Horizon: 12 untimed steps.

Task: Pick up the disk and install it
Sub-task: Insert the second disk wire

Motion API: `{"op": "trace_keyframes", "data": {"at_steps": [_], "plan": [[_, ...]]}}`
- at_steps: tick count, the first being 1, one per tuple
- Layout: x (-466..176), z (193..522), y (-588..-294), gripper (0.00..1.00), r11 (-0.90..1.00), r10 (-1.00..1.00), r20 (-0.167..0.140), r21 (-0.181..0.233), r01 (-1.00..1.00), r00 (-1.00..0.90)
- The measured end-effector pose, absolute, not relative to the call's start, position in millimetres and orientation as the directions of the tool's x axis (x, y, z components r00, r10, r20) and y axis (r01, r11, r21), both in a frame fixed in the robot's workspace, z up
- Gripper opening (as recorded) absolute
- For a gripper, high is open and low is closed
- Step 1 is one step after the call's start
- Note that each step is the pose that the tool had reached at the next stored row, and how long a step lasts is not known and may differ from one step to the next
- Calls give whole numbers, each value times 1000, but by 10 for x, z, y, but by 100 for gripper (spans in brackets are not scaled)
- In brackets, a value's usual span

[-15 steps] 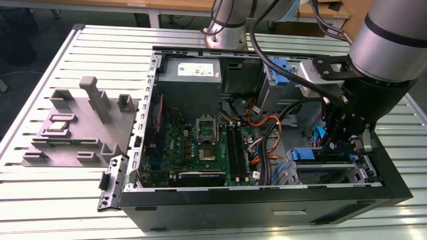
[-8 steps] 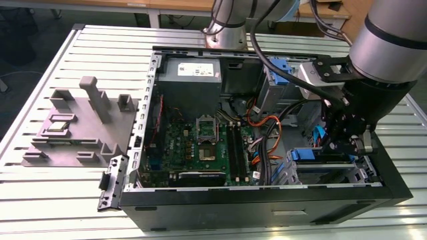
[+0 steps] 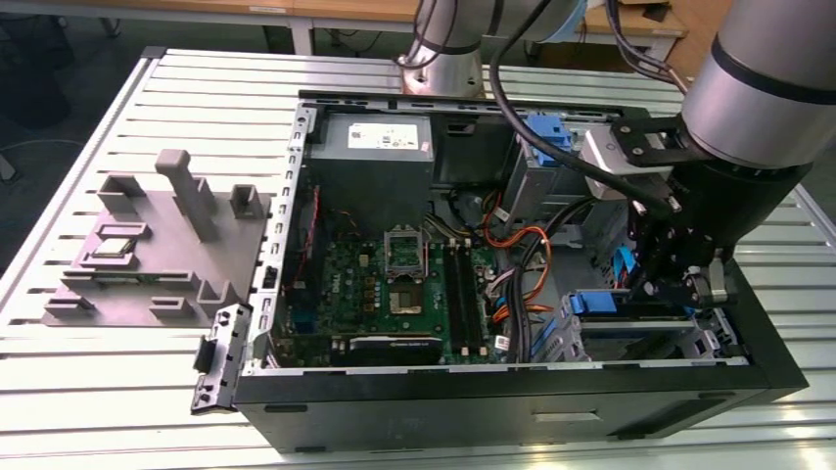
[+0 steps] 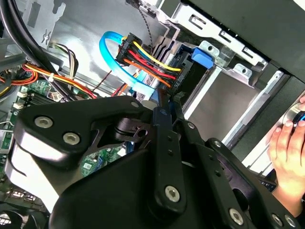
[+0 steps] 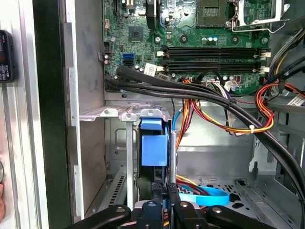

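The end effector (image 3: 669, 286) is down inside the open computer case (image 3: 523, 387), at the drive bay (image 3: 640, 338) on the exterior view's right. Its fingers look closed on the disk's (image 5: 154, 148) blue carrier edge. The disk stands on edge in the bay slot, held between the fingertips.

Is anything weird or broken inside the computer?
Nothing looks broken. The gripper sits low in the case's drive corner, holding the blue bracket standing in the metal bay. One odd thing: a person's hand is out past the case, away from the arm. Loose cables drape across the inside.
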<state>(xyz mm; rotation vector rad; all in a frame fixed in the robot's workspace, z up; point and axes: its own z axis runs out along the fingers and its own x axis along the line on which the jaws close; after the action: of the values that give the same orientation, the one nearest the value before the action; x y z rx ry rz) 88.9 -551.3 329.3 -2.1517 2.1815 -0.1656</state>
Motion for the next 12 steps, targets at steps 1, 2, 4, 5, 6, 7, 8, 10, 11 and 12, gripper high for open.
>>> {"op": "trace_keyframes", "data": {"at_steps": [1,2,4,5,6,7,8,10,11,12], "plan": [[889,3284,-5514,16,12,-1000,23,-128,-992,-15],[889,3276,-5517,16,12,-1000,23,-128,-992,-15],[889,3267,-5520,16,12,-1000,22,-128,-992,-15],[889,3265,-5519,16,12,-1000,22,-128,-992,-15],[889,3262,-5519,16,12,-1000,21,-128,-992,-15],[889,3261,-5519,16,12,-1000,21,-128,-992,-15],[889,3261,-5519,16,12,-1000,21,-128,-992,-15],[889,3261,-5519,16,12,-1000,21,-128,-992,-15],[889,3262,-5519,16,13,-1000,21,-128,-992,-15],[889,3263,-5519,16,13,-1000,20,-128,-992,-15]]}}
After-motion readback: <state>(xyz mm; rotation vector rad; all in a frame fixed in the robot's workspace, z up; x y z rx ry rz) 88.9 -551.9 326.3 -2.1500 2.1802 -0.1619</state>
